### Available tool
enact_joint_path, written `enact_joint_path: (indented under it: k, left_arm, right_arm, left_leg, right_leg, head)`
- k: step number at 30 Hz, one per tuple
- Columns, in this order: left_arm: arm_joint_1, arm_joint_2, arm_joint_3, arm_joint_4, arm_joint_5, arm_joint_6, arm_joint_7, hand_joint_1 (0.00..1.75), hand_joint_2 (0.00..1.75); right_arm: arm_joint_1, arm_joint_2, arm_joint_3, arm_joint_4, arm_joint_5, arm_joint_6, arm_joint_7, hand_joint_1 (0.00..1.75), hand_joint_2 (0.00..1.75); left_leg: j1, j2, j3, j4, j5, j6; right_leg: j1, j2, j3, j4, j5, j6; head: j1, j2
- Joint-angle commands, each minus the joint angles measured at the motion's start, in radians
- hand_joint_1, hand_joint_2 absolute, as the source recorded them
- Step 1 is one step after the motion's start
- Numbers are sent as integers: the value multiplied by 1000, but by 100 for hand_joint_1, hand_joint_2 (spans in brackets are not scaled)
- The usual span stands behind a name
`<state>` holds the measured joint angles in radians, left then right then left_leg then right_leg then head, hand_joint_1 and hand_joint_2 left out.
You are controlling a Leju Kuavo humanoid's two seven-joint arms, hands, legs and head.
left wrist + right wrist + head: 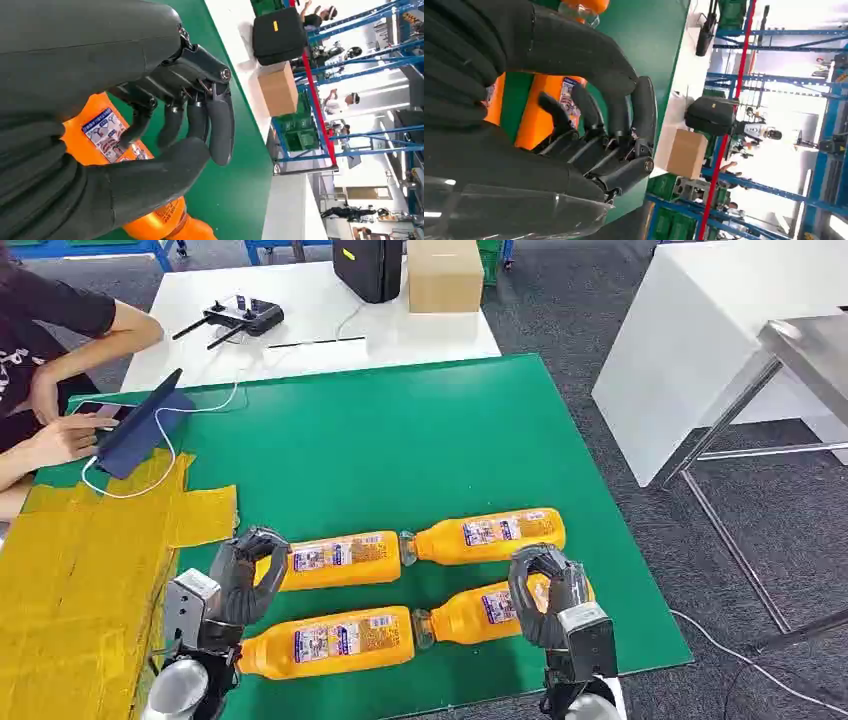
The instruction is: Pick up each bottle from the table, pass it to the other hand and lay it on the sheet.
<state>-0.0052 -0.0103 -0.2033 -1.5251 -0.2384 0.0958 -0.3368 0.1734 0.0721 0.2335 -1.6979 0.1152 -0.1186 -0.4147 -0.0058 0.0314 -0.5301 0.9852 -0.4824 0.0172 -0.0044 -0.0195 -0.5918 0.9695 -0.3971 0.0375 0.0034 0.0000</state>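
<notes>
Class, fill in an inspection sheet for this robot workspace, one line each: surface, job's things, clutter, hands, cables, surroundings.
Surface: green table top, with a white table butted against its far edge.
Job's things: four orange bottles lying on the green top in two rows; yellow sheet at the left, no bottle on it.
Clutter: tablet at the far left corner; remote controller, black case and cardboard box on the white table.
Hands: left hand over the far left bottle; right hand over the near right bottle; fingers curled, grip unclear.
Cables: white cable by the tablet.
Surroundings: a person seated at the tablet; grey carpet; metal table at the right.
</notes>
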Motion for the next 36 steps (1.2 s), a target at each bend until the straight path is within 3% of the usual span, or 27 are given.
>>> enact_joint_path:
  k: [1,4,9,10,11,12,13,14,15,21,29,36]
  left_arm:
    - [115,-107,51,11,179,52,-123,175,175]
    - [135,-86,9,13,189,86,-154,175,175]
    - [85,-74,-4,35,180,96,-138,175,175]
    - [75,-76,-9,45,180,97,-138,175,175]
    - [67,-76,-13,53,179,95,-136,175,175]
    - [59,-76,-17,63,176,95,-134,175,175]
    - [50,-76,-21,74,170,99,-127,110,175]
    - [44,-75,-21,84,159,110,-118,10,175]
    - [39,-73,-22,91,150,116,-112,0,175]
    - [13,-66,-21,132,122,122,-84,0,175]
    - [12,-65,-21,131,122,121,-84,0,175]
    - [-50,-64,13,165,78,118,-44,0,175]
  right_arm:
    - [-50,96,4,113,-76,-54,-110,175,175]
    - [-78,87,49,124,-70,-101,-121,175,175]
    - [-112,50,70,131,-51,-90,-90,175,175]
    - [-128,43,78,141,-46,-85,-82,161,175]
    - [-144,33,90,150,-22,-88,-73,106,175]
    - [-160,27,98,159,4,-99,-64,0,175]
    - [-174,31,99,160,12,-108,-61,0,175]
    - [-187,28,106,164,27,-116,-52,0,175]
    - [-195,27,110,164,36,-121,-44,0,175]
    - [-262,-2,157,208,144,-147,26,0,175]
    - [-266,-2,159,216,143,-146,25,0,175]
    - [-463,-51,304,401,465,-111,211,0,175]
  left_leg:
    - [1,-3,3,-1,-1,-1]
    - [1,6,8,-3,-3,-2]
    - [1,-3,1,-1,0,-1]
    - [1,-3,2,-1,-1,-1]
    - [2,-2,3,-1,-1,-2]
    - [1,-1,1,-1,0,-1]
    - [1,-2,3,-1,0,-1]
    - [2,-2,2,-1,-1,-1]
    - [1,-2,2,-1,0,-1]
    - [1,-2,4,-2,0,-1]
    - [1,-2,2,-2,0,-1]
    - [2,0,3,-1,0,-2]
  right_leg:
    - [1,1,4,-1,-1,-1]
    - [0,10,6,-2,0,-1]
    - [1,0,1,-1,0,0]
    - [1,0,2,-1,-1,-1]
    - [1,1,3,-2,0,-1]
    - [1,1,2,-1,0,0]
    - [1,2,3,-2,0,0]
    - [1,2,3,-2,0,0]
    - [0,1,2,-1,0,0]
    - [1,1,4,-2,0,-1]
    - [1,0,3,-1,0,0]
    - [1,4,3,-1,1,-1]
  head:
    - [0,0]
    - [0,0]
    - [0,0]
    - [0,0]
    - [0,0]
    - [0,0]
    - [0,0]
    - [0,0]
    - [0,0]
    - [0,0]
    - [0,0]
    - [0,0]
